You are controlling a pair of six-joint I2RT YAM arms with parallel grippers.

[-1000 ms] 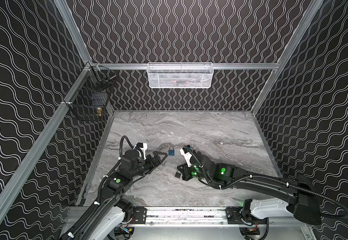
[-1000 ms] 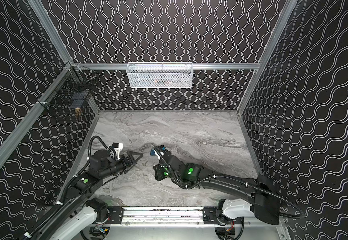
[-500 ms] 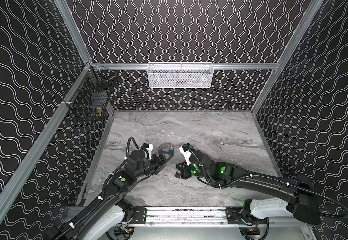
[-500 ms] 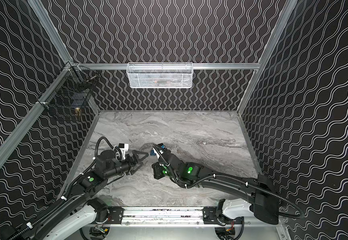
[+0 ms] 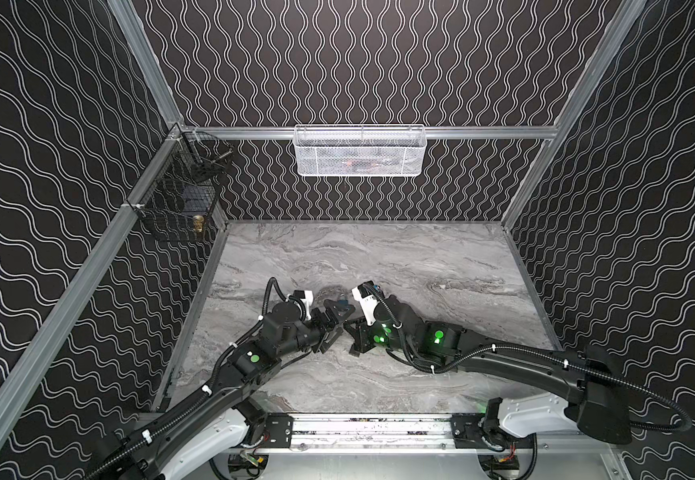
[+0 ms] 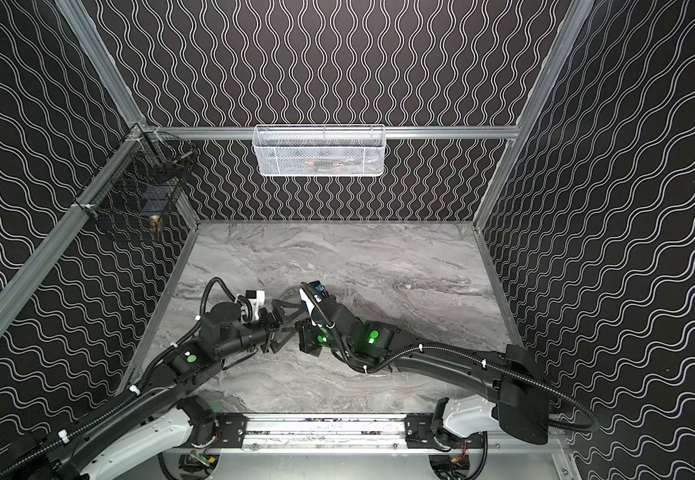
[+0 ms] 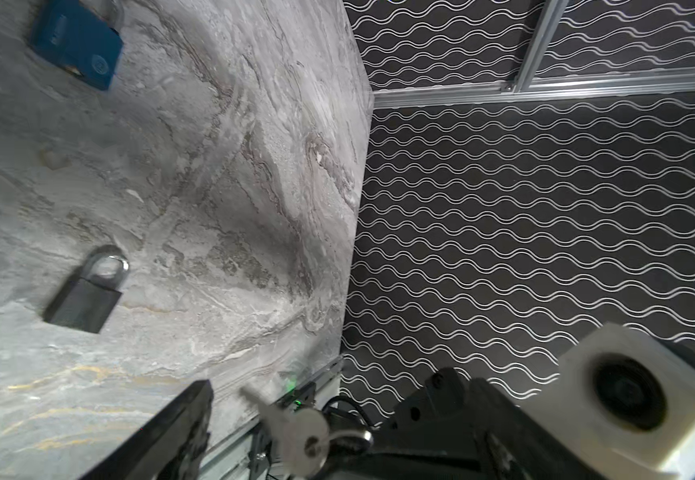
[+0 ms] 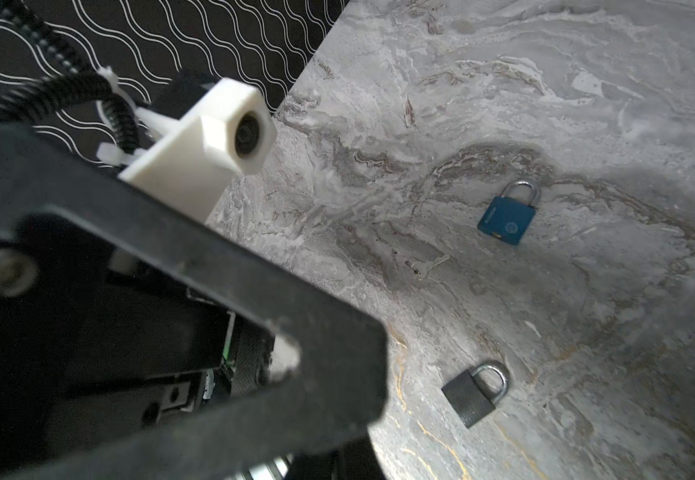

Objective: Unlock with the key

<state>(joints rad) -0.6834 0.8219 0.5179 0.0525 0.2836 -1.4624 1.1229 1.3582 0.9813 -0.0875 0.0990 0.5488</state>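
A silver key on a ring sticks out of my right gripper, which is shut on it. My left gripper faces it with its jaws wide open, and the key lies in the gap beside one of its fingers. In both top views the two grippers meet tip to tip at the table's middle front. A blue padlock and a black padlock lie flat on the marble table, both with shackles closed. The left arm's finger hides my right jaws in the right wrist view.
A white mesh basket hangs on the back rail and a black wire basket on the left wall. A small pale key-like thing lies on the table near the blue padlock. Patterned walls close three sides.
The left arm has swung right and forward, bringing its open jaws up to the right gripper. The right arm has barely moved and stays shut.
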